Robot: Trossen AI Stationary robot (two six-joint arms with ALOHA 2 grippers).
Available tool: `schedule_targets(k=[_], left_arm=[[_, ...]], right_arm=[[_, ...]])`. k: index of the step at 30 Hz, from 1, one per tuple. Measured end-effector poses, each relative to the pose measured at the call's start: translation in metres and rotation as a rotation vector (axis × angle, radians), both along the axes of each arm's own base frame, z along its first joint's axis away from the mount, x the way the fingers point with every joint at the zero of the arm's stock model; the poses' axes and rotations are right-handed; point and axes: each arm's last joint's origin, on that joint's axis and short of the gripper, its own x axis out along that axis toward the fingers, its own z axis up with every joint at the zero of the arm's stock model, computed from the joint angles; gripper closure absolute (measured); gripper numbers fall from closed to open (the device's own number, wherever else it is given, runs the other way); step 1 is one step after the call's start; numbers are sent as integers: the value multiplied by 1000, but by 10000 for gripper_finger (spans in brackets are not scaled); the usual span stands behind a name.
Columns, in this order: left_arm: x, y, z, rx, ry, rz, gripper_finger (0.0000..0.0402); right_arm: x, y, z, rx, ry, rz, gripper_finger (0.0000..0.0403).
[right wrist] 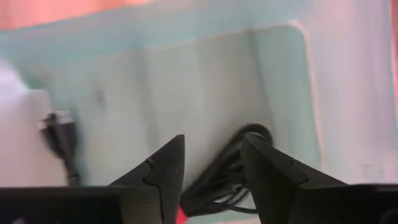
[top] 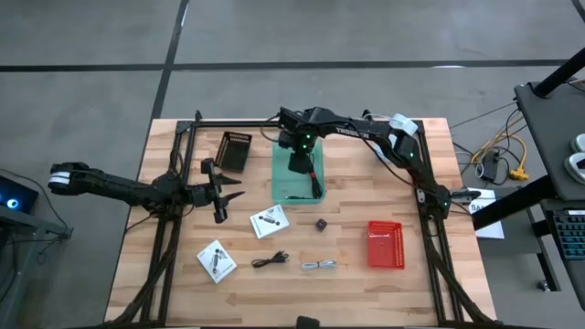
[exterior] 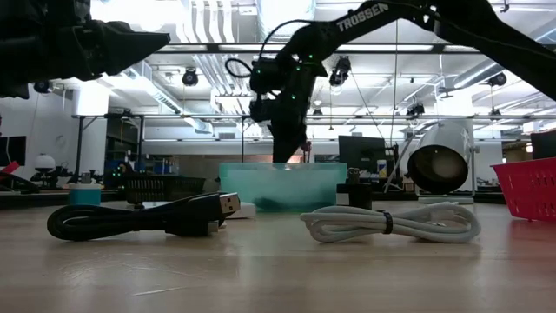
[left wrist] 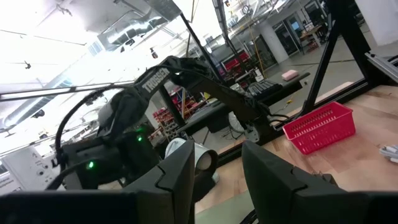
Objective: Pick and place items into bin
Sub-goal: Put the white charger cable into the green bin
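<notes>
From above, the right claw hangs over the translucent green plastic bin, which stands on the pale wooden counter. The left claw waits beside the bin, on the side away from the red mesh basket, and holds nothing. Still lying on the counter on the open side of the bin are a white square packet with dark print, a second such packet, a small dark cube, a thin black coiled cable and a pale grey coiled cable. A black ribbed tray sits near the bin

At counter height, the black cable and the grey cable lie in front of the bin, with the right claw just above its rim

Past the left wrist, that claw's fingers stand apart around empty air, the basket beyond

Past the right wrist, the fingers stand apart and grip nothing; a black cable lies on the bin floor below them
</notes>
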Motion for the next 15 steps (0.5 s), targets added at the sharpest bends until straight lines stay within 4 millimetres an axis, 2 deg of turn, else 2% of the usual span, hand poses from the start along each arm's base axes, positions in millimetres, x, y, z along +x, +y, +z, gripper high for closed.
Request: schedule_targets(k=[8,15], left_arm=[[0,0,0,-4,0,-1,283],[0,0,-1,-4,4,-1,283]], right_arm=[[9,40,28,-25,-85,87,281],[7,81,53,-81,-255,182,298]])
